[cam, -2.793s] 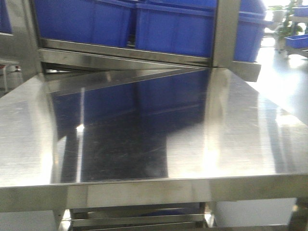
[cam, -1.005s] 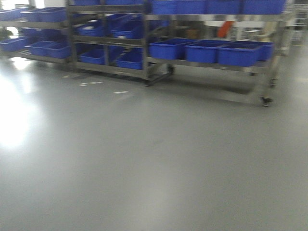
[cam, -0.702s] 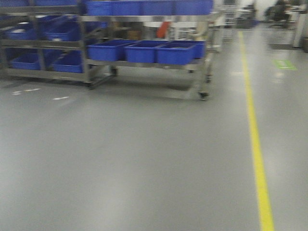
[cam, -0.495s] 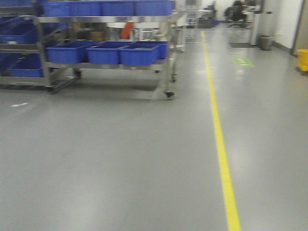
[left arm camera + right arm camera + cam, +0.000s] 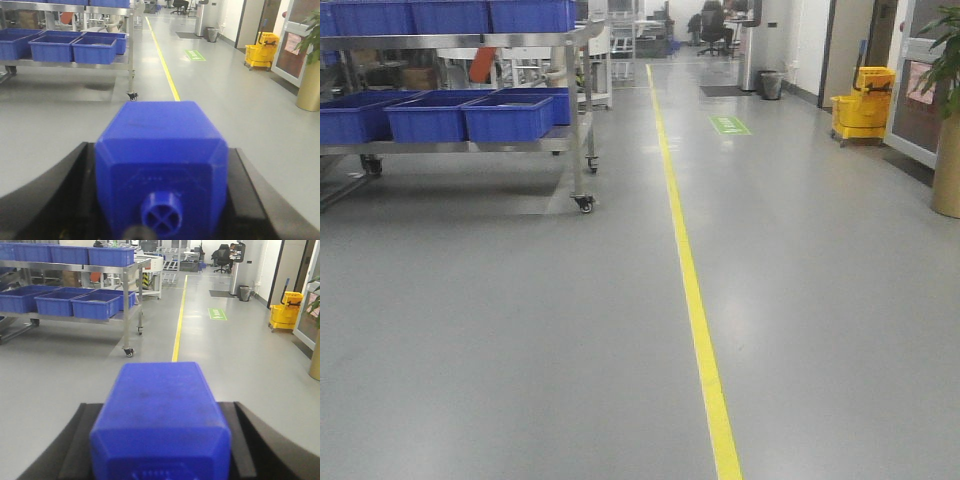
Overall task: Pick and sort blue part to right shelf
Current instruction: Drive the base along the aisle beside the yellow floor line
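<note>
Ahead, green floor sign [image 5: 729,125], lettering unreadable.

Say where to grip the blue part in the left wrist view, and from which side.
Pinch the blue part by its flat, parallel side walls, coming from the cap end, as the left gripper does; the shoulders slope and the cap is small.

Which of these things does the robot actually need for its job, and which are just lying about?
Job: blue part, held in left pincer; blue block in right pincer; steel rack with blue bins.
Just about: yellow mop bucket, potted plant, waste bin, yellow floor line.
</note>
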You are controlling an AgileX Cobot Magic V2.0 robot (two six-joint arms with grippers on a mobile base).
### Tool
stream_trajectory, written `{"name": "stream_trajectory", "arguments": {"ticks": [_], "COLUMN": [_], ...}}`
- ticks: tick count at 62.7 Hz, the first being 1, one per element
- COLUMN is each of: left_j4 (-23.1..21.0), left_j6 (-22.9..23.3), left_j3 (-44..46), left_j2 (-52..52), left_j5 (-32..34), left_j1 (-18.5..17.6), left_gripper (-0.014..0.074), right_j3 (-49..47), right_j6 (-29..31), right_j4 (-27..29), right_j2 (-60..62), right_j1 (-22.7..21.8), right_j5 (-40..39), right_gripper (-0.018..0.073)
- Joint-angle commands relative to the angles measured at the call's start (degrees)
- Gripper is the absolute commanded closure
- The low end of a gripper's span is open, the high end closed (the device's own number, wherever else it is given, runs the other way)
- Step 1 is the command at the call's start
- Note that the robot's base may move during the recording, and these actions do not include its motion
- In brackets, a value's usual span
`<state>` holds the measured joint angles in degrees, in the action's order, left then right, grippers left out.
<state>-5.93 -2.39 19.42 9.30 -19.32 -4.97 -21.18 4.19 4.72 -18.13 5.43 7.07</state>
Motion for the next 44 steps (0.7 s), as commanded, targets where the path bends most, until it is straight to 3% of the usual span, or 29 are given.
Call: {"name": "stream_trajectory", "arguments": {"ticks": [1,44], "left_j4": [-0.7,-0.7], "left_j6": [0.3,0.3], "left_j3": [1.7,1.7], "left_j2": [0.5,0.5], "left_j5": [5.0,5.0], "left_j1": [0.0,0.0], "left_gripper": [0.0282,0.0282], "right_j3": [-1.6,-1.6], "right_j6": [0.5,0.5], "right_j4": [0.1,0.1], "right_j2": [-0.4,-0.4], "right_j1": [-0.4,-0.4], "right_j5": [-5.5,-5.5], "right_gripper": [0.0165,0.0165]}}
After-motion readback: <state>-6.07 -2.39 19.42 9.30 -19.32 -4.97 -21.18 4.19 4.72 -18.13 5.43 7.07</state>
